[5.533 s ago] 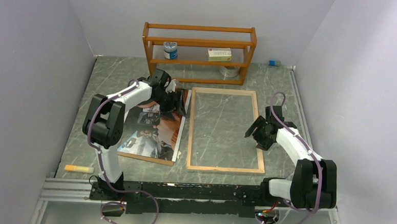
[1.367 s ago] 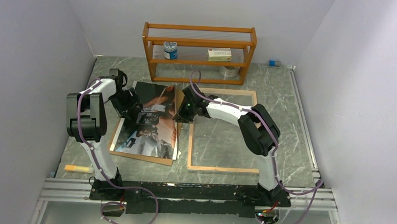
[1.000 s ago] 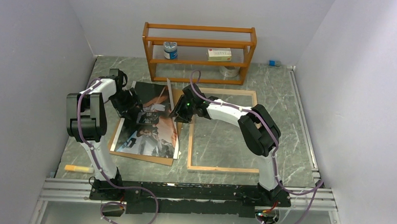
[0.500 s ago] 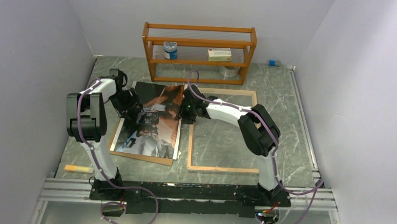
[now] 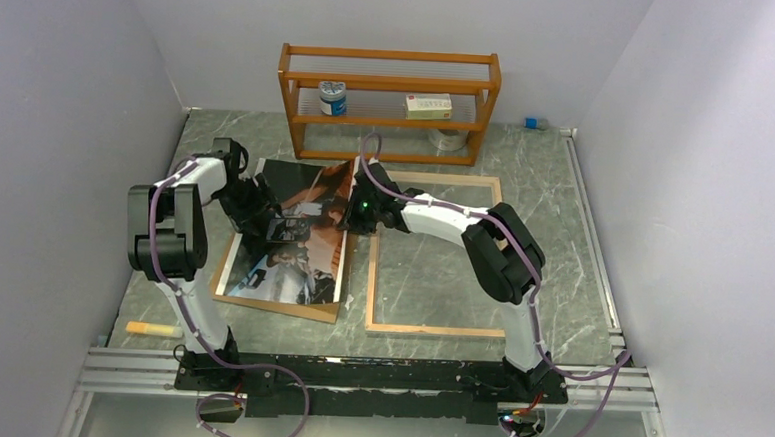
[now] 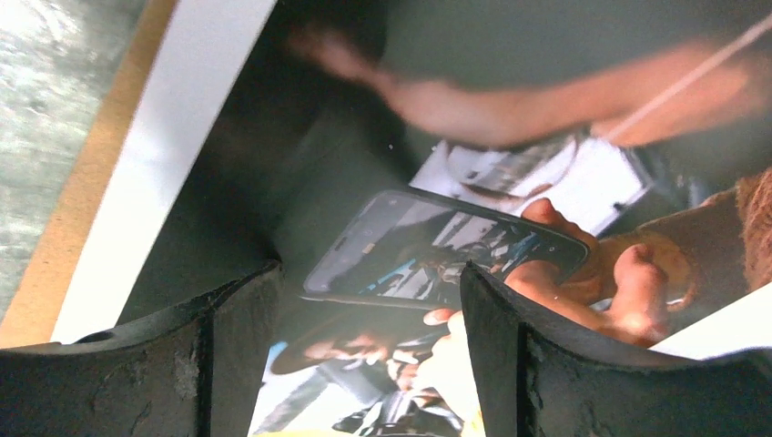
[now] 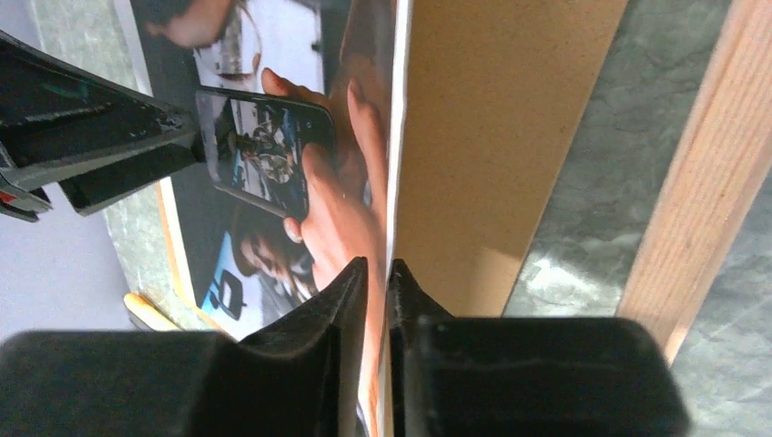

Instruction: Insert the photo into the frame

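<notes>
The photo [image 5: 292, 254] lies on a flat brown backing board [image 5: 279, 309], left of the frame [image 5: 436, 330], which lies flat on the table. My right gripper [image 5: 357, 212] is shut on the photo's right edge and holds that edge raised off the board. In the right wrist view the photo [image 7: 300, 164] runs between the tips of the right gripper [image 7: 375, 269], with the board [image 7: 492, 137] and the frame's wooden rim [image 7: 701, 200] to the right. My left gripper [image 5: 263, 217] is open over the photo's left part. In its own view the left gripper [image 6: 369, 300] straddles the photo [image 6: 437, 246].
An orange shelf rack [image 5: 389, 103] stands at the back with a jar [image 5: 333, 97] and a box [image 5: 428, 106] on it and a tape roll [image 5: 449, 139] under it. An orange marker [image 5: 154, 328] lies at the front left.
My right jaws have closed onto the photo's right edge, and that edge has shifted a little toward the back. The left arm has moved to the left, open.
</notes>
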{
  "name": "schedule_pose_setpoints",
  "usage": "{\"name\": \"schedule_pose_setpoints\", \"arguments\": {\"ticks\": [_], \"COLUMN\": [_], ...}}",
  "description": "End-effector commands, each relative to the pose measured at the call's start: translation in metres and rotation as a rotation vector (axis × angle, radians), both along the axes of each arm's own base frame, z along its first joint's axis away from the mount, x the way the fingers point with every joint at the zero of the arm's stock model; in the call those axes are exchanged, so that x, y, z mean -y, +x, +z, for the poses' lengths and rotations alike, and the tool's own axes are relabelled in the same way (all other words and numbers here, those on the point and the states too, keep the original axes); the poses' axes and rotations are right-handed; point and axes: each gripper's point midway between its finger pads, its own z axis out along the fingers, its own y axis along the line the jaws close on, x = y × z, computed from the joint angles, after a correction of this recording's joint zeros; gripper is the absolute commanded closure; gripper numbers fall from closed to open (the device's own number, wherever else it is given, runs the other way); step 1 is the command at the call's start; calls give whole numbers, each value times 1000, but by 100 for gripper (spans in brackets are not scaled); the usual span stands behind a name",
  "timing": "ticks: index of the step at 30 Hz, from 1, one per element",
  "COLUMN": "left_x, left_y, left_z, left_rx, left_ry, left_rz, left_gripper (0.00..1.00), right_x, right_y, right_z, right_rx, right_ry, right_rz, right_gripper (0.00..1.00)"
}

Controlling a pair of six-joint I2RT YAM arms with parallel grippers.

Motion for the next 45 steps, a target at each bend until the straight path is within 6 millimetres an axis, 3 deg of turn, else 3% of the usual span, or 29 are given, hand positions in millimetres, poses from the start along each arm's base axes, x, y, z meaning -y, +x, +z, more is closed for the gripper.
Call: {"name": "schedule_pose_setpoints", "arguments": {"ticks": [1,4,9,13,15,19,23,27,31,40,45], "left_x": [13,27,53,64,65,74,75,75,81,94,99], "left_y": [-2,5,11,13,14,8,3,-3,-7,-8,-10], "left_z": [14,44,99,142,162,182,185,172,160,139,126], "left_rx": [54,153,293,394,434,464,469,442,414,360,327], "left_ry": [-59,-125,-176,-170,-171,-169,-164,-161,-172,-162,-162], "left_rz": [-28,-72,-190,-241,-251,-285,-292,-289,-300,-340,-346], "left_gripper": [23,22,21,20,19,19,19,19,19,20,20], "right_x": [-9,-3,17,43,58,100,155,215,255,313,301], "right_y": [7,6,-5,-18,-28,-42,-53,-60,-63,-66,-63], "right_z": [20,35,65,95,120,156,190,221,245,284,291], "right_rx": [89,140,246,319,365,382,346,302,316,381,389], "right_ry": [37,6,-82,-168,-205,-315,-403,-444,-498,-727,-683], "right_rz": [31,51,129,204,260,321,279,166,75,-1,39], "right_gripper": [89,100,100,100,100,100,100,100,100,100,100]}}
